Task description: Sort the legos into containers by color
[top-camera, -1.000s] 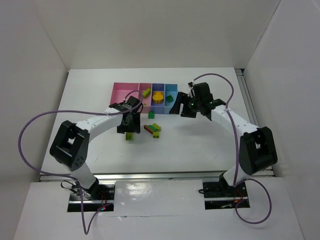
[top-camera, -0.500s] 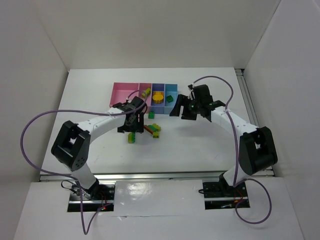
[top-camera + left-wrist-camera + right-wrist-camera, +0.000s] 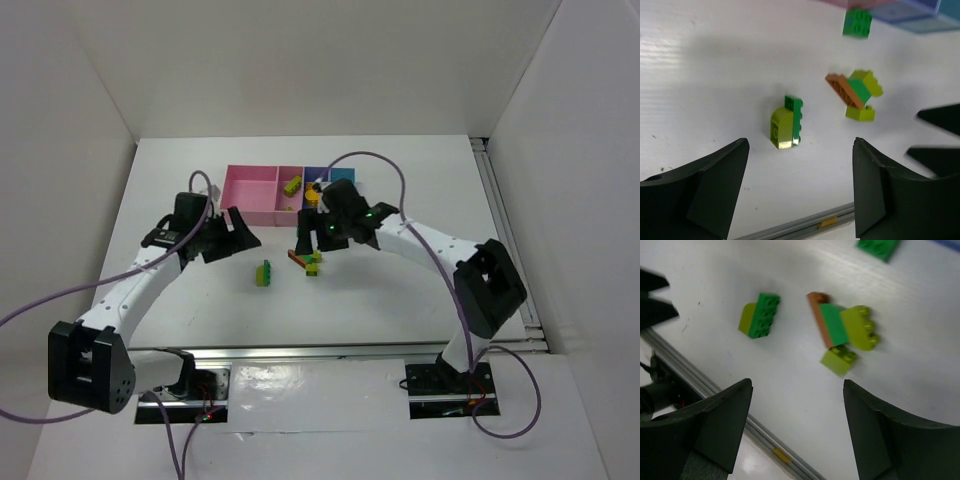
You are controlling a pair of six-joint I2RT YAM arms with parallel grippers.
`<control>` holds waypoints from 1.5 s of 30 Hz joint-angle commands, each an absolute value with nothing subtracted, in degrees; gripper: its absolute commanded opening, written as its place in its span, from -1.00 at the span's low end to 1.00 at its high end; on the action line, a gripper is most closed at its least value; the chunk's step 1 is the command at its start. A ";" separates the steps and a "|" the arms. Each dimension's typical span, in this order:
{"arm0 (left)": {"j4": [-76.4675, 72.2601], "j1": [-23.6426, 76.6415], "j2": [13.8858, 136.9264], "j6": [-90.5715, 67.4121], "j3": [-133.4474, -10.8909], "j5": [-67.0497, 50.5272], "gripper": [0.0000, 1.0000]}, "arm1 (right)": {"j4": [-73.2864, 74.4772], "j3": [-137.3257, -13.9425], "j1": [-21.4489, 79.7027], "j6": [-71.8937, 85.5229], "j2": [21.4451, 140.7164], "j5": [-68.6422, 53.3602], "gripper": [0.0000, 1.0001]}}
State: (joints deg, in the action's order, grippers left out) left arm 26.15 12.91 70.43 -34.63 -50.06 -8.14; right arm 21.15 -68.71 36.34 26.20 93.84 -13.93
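Observation:
Both grippers are open and empty above the table. My left gripper (image 3: 248,240) (image 3: 800,200) hangs left of a joined green and yellow-green lego (image 3: 264,272) (image 3: 786,122) (image 3: 760,315). My right gripper (image 3: 310,238) (image 3: 797,430) hovers over a cluster of red-brown, green and yellow-green legos (image 3: 308,260) (image 3: 855,92) (image 3: 845,327). A lone green lego (image 3: 857,22) (image 3: 879,246) lies by the containers (image 3: 250,195). A yellow-green lego (image 3: 292,184) sits in the narrow pink bin. An orange-yellow one (image 3: 312,196) shows in the blue-purple bin.
My right arm covers much of the blue-purple and light blue bins. White walls enclose the table at the back and sides. A metal rail (image 3: 790,230) (image 3: 780,455) runs along the near edge.
My left gripper has drawn back to the left, leaving the joined green and yellow-green lego on the table. My right gripper has swung left from the light blue bin to above the cluster.

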 commanded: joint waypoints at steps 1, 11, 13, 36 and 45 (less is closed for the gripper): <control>23.91 6.08 69.26 -32.78 -51.59 -16.77 0.69 | 24.16 -75.56 41.39 23.12 98.07 -10.55 0.61; 27.07 -6.94 66.18 -36.21 -50.54 -16.08 0.67 | 30.94 -95.00 52.29 20.03 116.27 -8.78 0.73; 27.07 -7.55 66.18 -35.69 -50.54 -16.08 0.67 | 30.41 -96.06 53.61 20.04 119.16 -9.58 0.73; 26.02 -9.84 67.24 -33.40 -48.25 -19.51 0.64 | 29.71 -100.28 54.14 21.09 126.65 -5.53 0.54; 24.78 -9.84 69.35 -32.70 -48.33 -23.38 0.64 | 33.31 -109.34 54.14 20.48 132.63 -4.48 0.32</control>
State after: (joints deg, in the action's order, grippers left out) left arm 25.82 -9.37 68.51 -34.37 -48.34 -20.84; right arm 32.38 -106.52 53.71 21.06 131.72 -5.37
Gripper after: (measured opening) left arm 0.822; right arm 0.706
